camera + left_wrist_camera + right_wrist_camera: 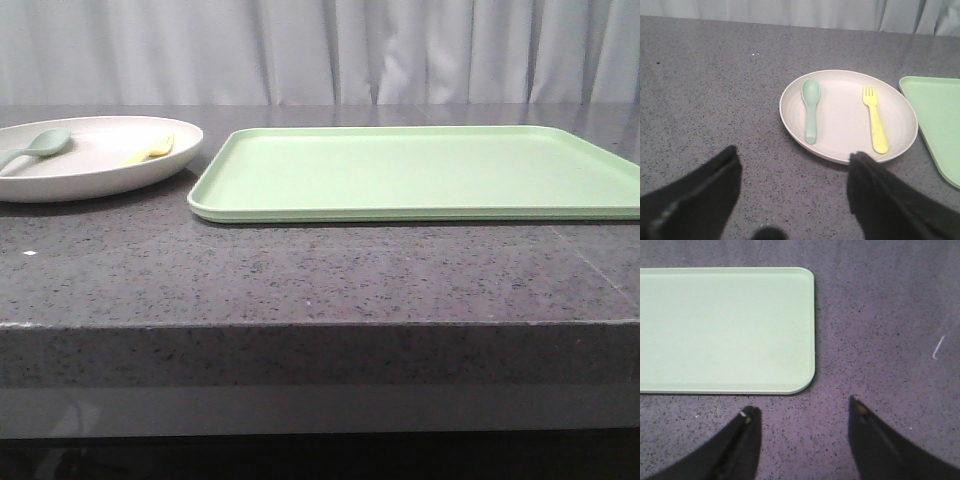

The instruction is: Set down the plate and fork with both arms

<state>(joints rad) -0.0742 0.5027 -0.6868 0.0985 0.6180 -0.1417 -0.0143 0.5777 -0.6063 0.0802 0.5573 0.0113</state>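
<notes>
1. Grey speckled stone counter [320, 275], thick front edge; pale pleated curtain [400, 50] runs behind it.
2. Light-green tray [420, 175] lies flat on the counter, nothing on it.
3. Plate [845, 150] sits just left of the tray, close but apart from it.
4. Fork [875, 120] lies in the plate, on the side nearer the tray; grey-green spoon [811, 107] lies alongside it, apart from it.
5. Left gripper [795, 165] hangs above the counter short of the plate, jaws spread, empty.
6. Right gripper [805, 415] is over bare counter by the tray's corner, jaws spread, empty.
</notes>
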